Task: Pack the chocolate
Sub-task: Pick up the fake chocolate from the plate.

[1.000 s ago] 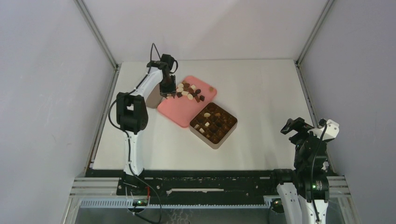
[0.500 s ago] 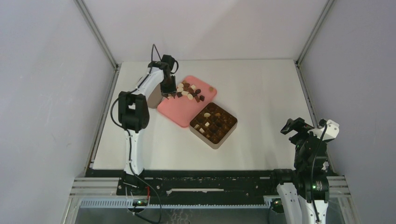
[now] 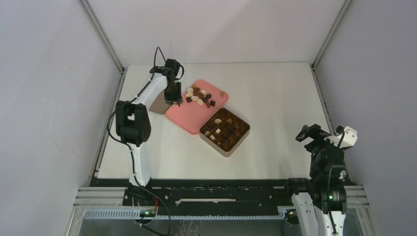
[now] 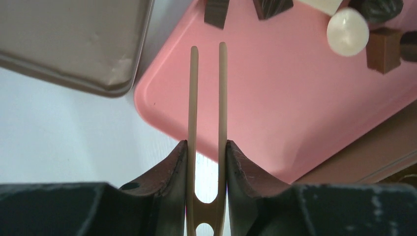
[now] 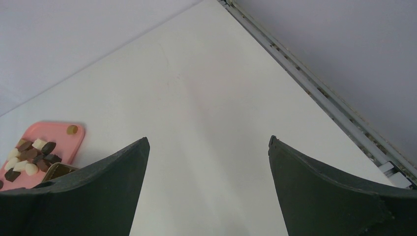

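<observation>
Many chocolate pieces [image 3: 198, 97] on pink tray [image 4: 295, 98]; left jaws clamp wooden tongs [image 4: 222, 98] above tray; right jaws wide apart.

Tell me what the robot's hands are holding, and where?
The left gripper pinches the tongs near their joined end; their tips are empty. The right gripper is open and holds nothing.

Right pincer [image 5: 208, 139] gapes above table [image 5: 196, 88]; chocolates [image 5: 27, 160] far left.
</observation>
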Controlling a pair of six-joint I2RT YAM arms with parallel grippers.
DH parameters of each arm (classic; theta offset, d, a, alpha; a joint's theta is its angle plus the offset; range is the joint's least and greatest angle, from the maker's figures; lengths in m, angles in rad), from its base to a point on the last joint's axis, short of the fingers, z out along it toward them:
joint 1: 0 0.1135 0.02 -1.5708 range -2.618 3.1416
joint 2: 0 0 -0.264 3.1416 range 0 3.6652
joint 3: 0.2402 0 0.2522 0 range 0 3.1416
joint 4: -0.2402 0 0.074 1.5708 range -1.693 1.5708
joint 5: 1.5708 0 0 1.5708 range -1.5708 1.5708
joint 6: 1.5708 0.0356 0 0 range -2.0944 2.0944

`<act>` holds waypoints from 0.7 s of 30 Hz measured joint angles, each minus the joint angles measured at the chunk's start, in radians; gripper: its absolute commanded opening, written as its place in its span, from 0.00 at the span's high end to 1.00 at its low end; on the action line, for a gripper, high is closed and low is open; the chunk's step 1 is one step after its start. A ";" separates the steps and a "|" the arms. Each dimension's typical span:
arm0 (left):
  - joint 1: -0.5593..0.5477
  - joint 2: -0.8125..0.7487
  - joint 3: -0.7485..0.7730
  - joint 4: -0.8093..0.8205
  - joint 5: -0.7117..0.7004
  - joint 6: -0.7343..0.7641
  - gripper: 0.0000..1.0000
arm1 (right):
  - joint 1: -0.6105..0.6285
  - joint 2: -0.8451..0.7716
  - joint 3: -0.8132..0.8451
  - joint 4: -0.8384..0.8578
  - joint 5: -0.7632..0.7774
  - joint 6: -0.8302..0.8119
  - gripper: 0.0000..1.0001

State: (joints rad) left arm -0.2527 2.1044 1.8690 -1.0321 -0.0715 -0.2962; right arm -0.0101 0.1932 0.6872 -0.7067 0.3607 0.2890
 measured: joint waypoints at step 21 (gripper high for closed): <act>-0.005 -0.047 -0.055 0.042 0.052 0.088 0.62 | 0.000 -0.005 0.000 0.000 0.000 0.000 0.00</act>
State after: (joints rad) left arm -0.2573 2.0579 1.8145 -0.9897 -0.0196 -0.2085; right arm -0.0101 0.1883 0.6872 -0.7071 0.3611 0.2890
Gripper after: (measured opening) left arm 0.372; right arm 0.993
